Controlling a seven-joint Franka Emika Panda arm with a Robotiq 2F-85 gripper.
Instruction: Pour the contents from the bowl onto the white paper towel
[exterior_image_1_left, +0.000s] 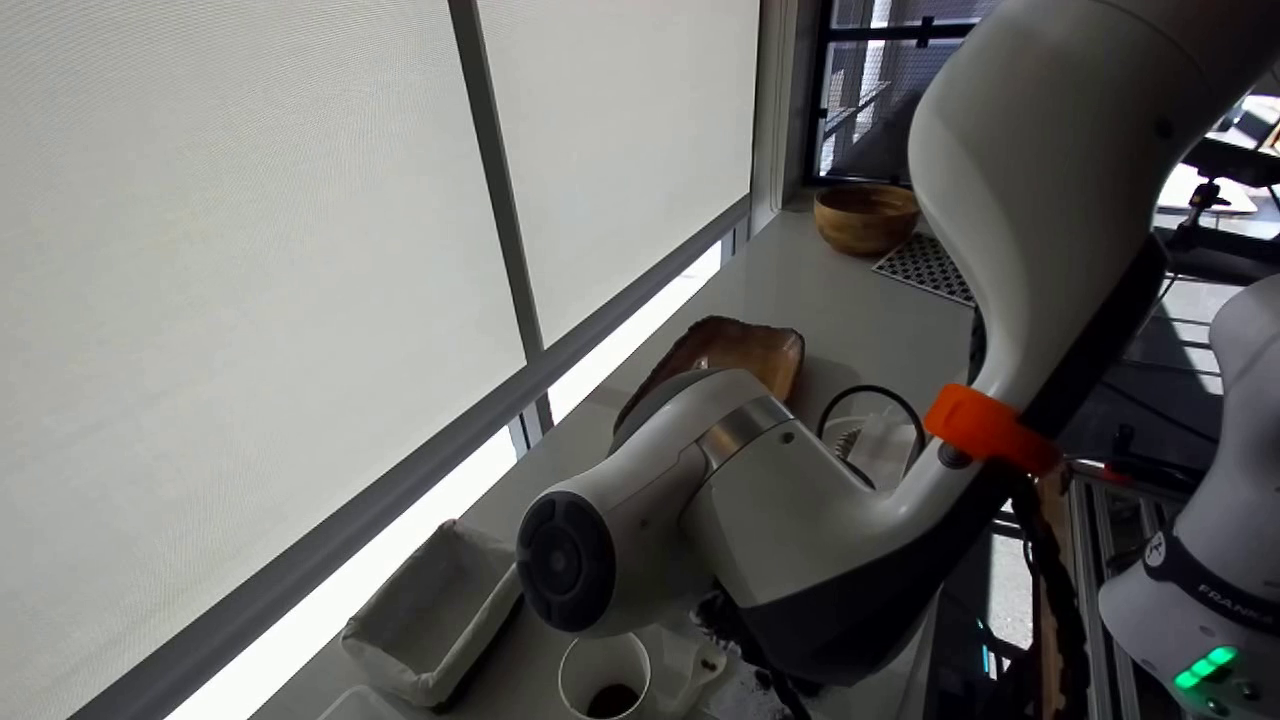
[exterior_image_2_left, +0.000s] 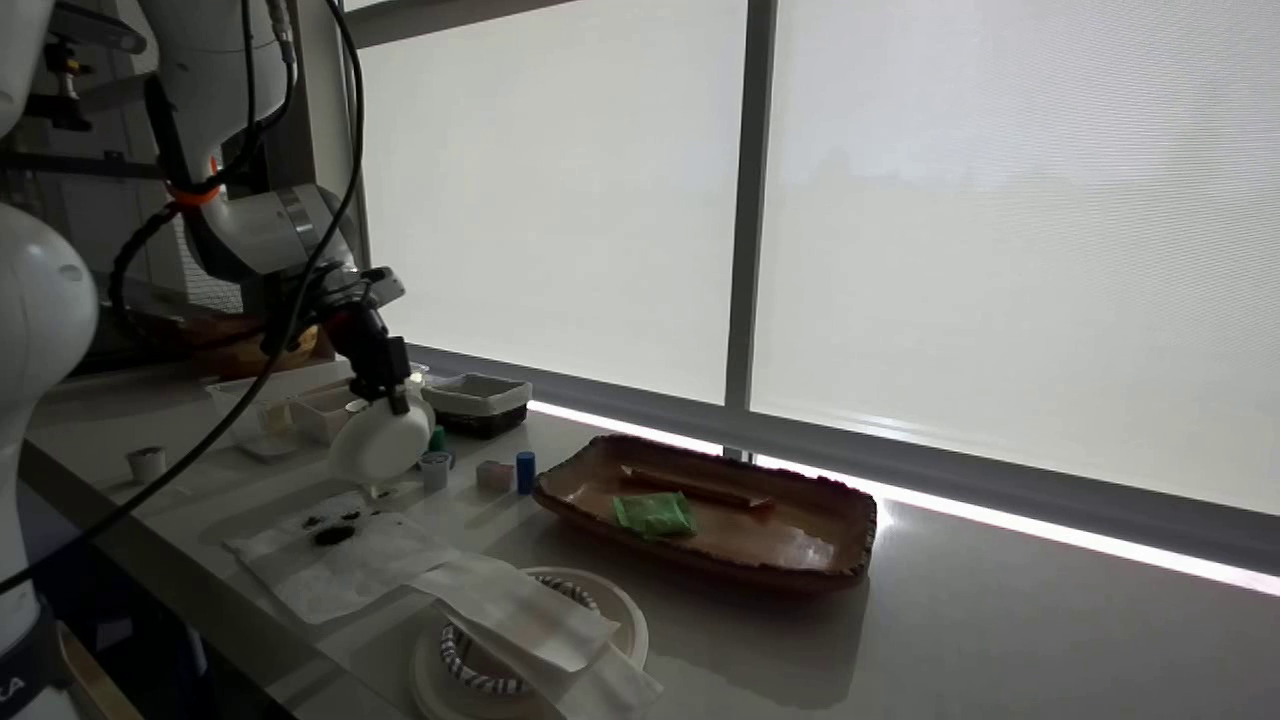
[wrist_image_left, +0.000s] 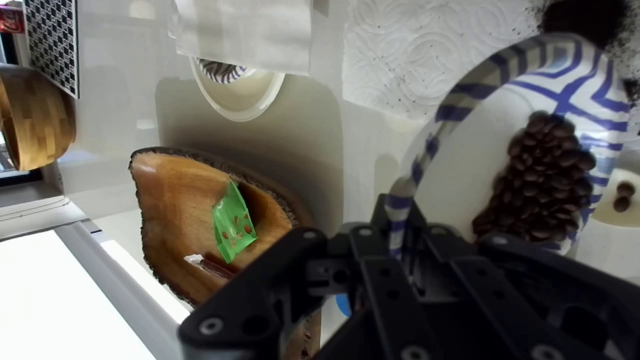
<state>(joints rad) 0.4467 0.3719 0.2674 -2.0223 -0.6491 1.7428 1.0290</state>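
Black two-finger gripper (wrist_image_left: 398, 216): in the wrist view its jaws are standing narrow and are pinching the rim of a small round white bowl with blue stripes inside (wrist_image_left: 475, 155).
Dark brown bean-like pieces (wrist_image_left: 542, 185): they are lying in a pile along one side of the white bowl.
White embossed paper towel (wrist_image_left: 420, 60): it is lying on a pale smooth counter (wrist_image_left: 115, 105), is being partly covered from sight by the white bowl, and is bearing a heap of black powder (wrist_image_left: 585, 20).
Long brown wooden dish with rough edge (wrist_image_left: 167, 200): it is carrying a green printed packet (wrist_image_left: 234, 227).
Tilt of the white bowl (exterior_image_2_left: 375, 445): in an exterior view it is hanging tilted from the gripper, and its white outside is facing the viewer; I cannot tell its height above the towel.
Blue cylinder (exterior_image_2_left: 525, 472): it is standing upright just beside the wooden dish.
Grey-white robot arm with orange band (exterior_image_1_left: 810, 530): in an exterior view it is arching above the counter and is hiding the jaws.
White-lined rectangular tub (exterior_image_1_left: 475, 635): it is standing near a white window shade (exterior_image_1_left: 250, 250).
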